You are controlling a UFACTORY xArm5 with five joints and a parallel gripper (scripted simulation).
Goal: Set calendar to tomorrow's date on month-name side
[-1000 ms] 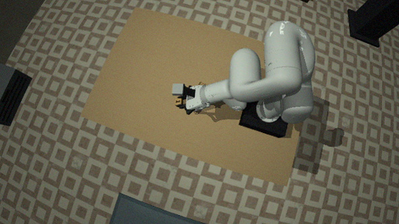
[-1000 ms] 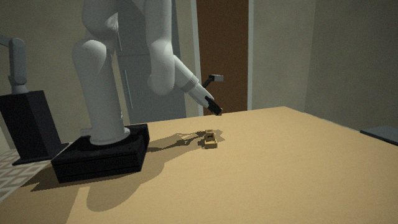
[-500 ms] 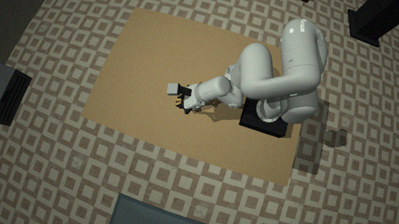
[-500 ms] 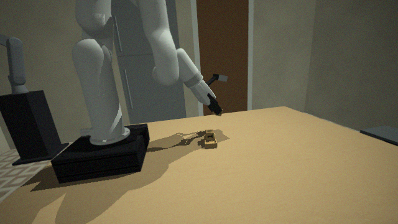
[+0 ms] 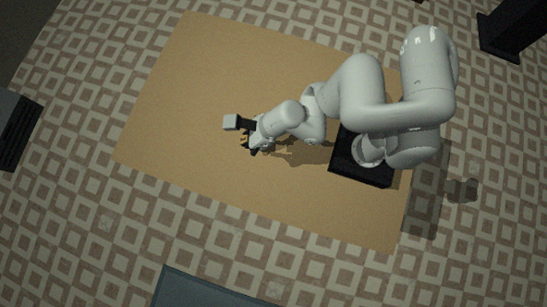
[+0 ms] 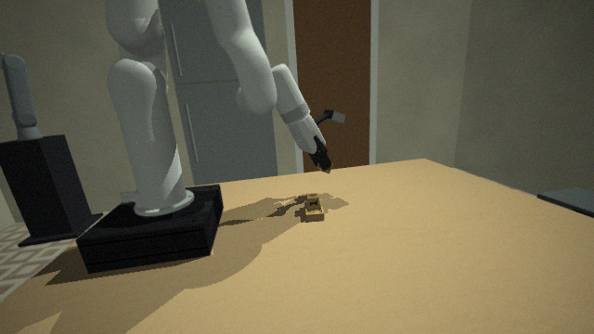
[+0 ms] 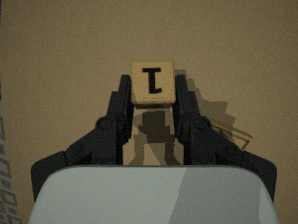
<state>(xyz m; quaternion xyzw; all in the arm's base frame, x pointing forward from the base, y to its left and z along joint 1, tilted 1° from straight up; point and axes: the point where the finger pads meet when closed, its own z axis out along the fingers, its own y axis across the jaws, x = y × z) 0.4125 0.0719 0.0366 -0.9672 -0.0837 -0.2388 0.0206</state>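
My gripper (image 5: 247, 142) (image 6: 326, 168) (image 7: 153, 89) is shut on a light wooden cube (image 5: 243, 140) (image 7: 139, 82) and holds it in the air above the table. The cube face towards the wrist camera has a black 1, upside down in that view. The small wooden tray (image 6: 316, 218) stands on the table below, seen in the exterior view. The other cube (image 6: 312, 197) stands at the tray's far end, with a dark mark on its side, too small to read surely. The tray's near end holds no cube. In the wrist view, part of the tray shows behind the right finger.
The arm's black base (image 5: 360, 173) (image 6: 148, 250) stands on the wooden table top (image 5: 203, 76) (image 6: 418, 260). The arm's shadow falls across the table and around the tray. A grey-blue panel (image 5: 221, 295) lies beyond the table's edge.
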